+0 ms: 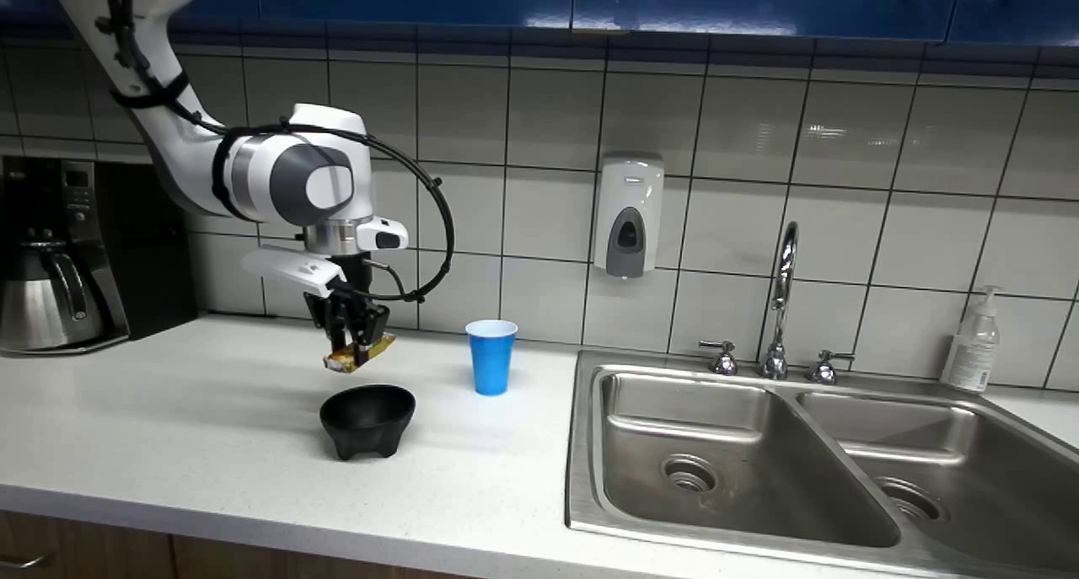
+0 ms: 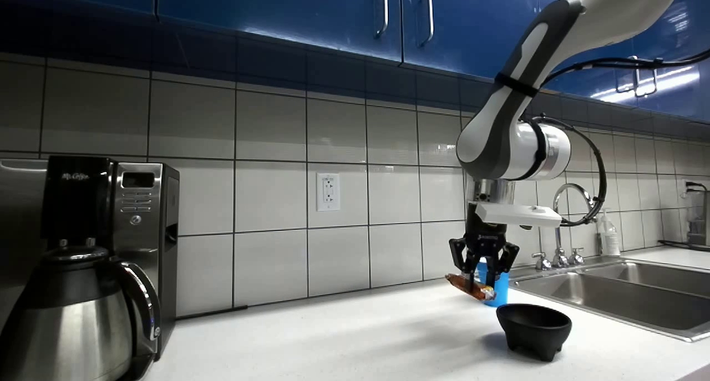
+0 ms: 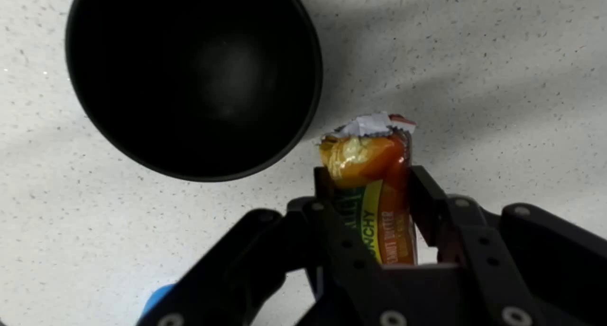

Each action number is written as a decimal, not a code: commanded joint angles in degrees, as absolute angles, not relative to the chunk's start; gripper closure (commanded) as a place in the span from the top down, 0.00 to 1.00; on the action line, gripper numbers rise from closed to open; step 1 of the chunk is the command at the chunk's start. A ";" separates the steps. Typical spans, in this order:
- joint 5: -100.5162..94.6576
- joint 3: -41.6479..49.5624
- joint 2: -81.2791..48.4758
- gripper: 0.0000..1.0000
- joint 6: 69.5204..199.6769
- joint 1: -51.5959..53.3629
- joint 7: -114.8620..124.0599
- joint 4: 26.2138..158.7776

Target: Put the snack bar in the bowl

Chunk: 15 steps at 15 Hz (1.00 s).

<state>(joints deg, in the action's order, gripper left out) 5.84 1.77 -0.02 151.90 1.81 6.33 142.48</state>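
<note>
Your claw (image 2: 480,286) grips the snack bar (image 3: 363,160) by its sides, and you hold it in the air above the table (image 1: 211,423). In the wrist view the bar shows just right of centre, its pale end near the rim of the black bowl (image 3: 194,79), which fills the upper left. The blue cup (image 1: 491,360) stands near the middle of an exterior view, right of the bowl.

Wrist view: bowl (image 3: 197,79) cropped at top; snack bar (image 3: 373,193), cup (image 3: 156,296) partly hidden
</note>
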 commanded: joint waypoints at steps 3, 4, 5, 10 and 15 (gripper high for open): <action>9.89 2.42 2.70 0.18 152.79 -0.52 -3.01 145.81; 10.15 2.58 2.83 0.18 152.76 -0.75 -4.20 146.15; 10.22 2.76 2.97 0.18 152.84 -0.94 -5.22 146.69; 9.44 3.04 3.81 0.18 153.69 -1.26 -8.21 149.39; 9.35 3.46 4.88 0.18 154.15 -1.37 -9.09 150.64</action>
